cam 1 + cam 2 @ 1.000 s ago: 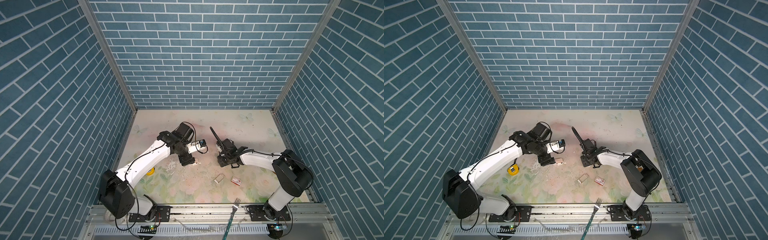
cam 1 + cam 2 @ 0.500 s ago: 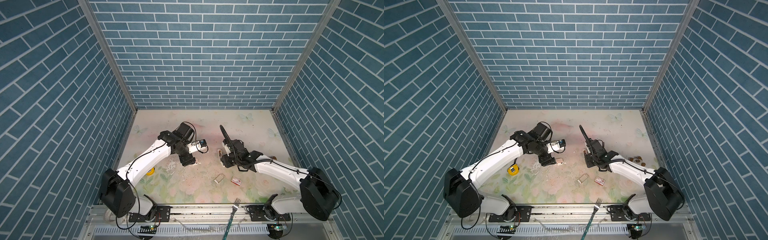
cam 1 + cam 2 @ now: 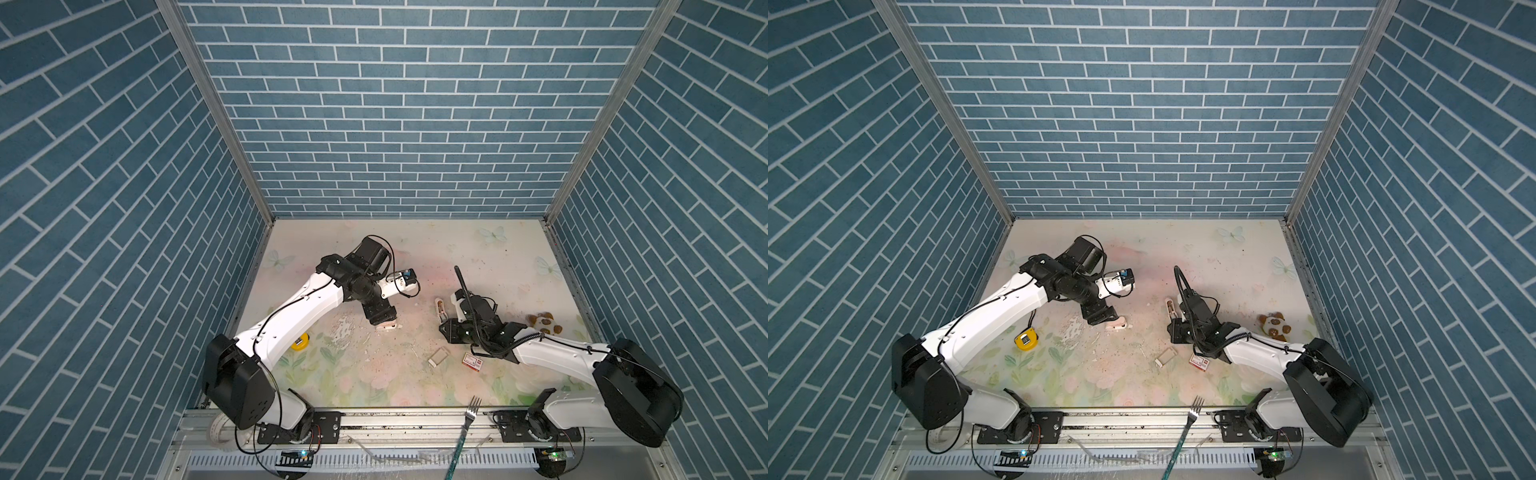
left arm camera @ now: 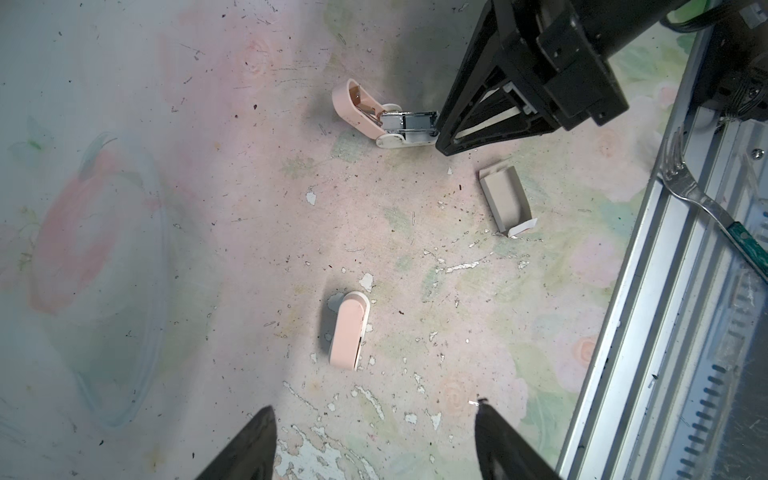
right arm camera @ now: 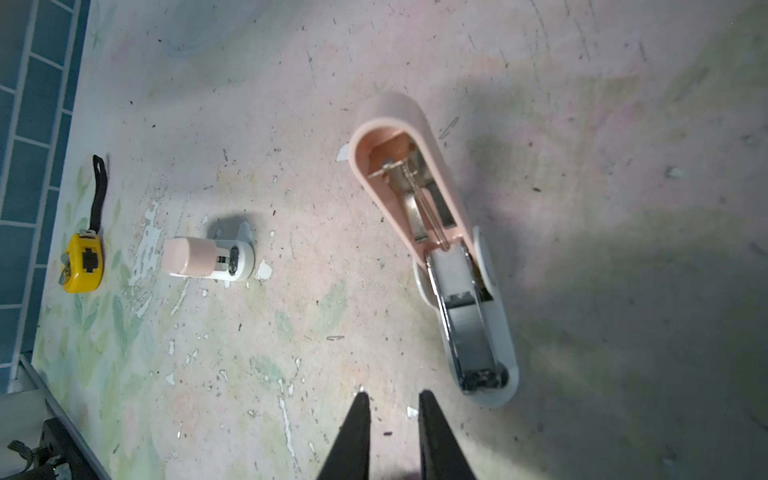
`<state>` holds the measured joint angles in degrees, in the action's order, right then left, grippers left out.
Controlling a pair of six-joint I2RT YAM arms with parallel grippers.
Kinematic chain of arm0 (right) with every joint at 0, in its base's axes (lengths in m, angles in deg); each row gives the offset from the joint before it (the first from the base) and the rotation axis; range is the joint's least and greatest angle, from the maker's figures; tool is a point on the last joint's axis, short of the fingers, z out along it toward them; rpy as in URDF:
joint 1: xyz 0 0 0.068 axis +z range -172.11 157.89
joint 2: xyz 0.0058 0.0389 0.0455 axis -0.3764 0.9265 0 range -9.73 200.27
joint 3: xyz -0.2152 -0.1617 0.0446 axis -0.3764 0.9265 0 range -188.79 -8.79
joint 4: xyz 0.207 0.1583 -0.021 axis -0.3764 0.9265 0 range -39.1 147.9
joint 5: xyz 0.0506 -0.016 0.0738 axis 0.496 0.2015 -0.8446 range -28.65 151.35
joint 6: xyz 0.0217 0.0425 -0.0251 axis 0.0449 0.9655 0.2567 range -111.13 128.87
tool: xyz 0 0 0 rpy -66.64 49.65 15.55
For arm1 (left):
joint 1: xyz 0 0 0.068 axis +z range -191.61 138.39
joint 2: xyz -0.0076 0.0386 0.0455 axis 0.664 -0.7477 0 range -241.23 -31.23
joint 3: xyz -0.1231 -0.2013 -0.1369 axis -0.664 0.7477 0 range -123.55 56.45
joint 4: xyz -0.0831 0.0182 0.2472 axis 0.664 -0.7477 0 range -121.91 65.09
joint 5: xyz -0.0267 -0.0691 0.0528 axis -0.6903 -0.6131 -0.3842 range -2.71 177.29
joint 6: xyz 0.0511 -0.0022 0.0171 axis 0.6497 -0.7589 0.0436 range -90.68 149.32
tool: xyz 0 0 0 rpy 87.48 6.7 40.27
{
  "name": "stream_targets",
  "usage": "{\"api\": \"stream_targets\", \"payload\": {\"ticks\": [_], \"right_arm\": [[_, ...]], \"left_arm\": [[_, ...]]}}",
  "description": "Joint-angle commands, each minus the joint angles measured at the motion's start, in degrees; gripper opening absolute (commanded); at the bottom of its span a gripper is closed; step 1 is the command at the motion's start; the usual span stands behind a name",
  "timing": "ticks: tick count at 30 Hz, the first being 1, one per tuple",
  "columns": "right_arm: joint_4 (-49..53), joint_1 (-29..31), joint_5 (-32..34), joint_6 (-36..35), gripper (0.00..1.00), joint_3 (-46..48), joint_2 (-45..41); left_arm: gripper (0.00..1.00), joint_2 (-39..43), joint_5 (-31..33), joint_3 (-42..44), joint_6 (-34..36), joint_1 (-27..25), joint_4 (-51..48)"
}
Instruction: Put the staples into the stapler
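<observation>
The open stapler [image 3: 1170, 306] lies right of the closed stapler [image 3: 1118, 325]; tray [image 3: 1166, 356] and box [image 3: 1198, 362] before both.

The open stapler [image 5: 436, 249] has a peach-pink lid, a white base and a silvery channel. Near it, the closed stapler [image 4: 349, 330] is the same pink and white. The staple box [image 3: 473, 362] is white and red, and the tape measure [image 5: 83, 262] is yellow and black. Under the open stapler, the table [image 3: 436, 245] shows faded pastel flowers and butterflies. The walls [image 3: 395, 124] are blue brick with white lines.
</observation>
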<state>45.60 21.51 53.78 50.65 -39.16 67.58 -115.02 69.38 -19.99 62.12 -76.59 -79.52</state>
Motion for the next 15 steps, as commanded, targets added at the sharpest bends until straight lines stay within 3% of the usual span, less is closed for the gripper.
{"api": "stream_targets", "payload": {"ticks": [1,15], "right_arm": [[-1.33,0.33,-0.75,2.29,0.23,-2.46,2.62],[2.57,-0.18,0.03,1.89,0.22,-3.26,8.62]], "left_arm": [[0.76,1.40,-0.88,1.21,-0.45,0.29,-0.70],[0.77,0.73,-2.74,0.10,-0.53,0.30,-0.76]]}}
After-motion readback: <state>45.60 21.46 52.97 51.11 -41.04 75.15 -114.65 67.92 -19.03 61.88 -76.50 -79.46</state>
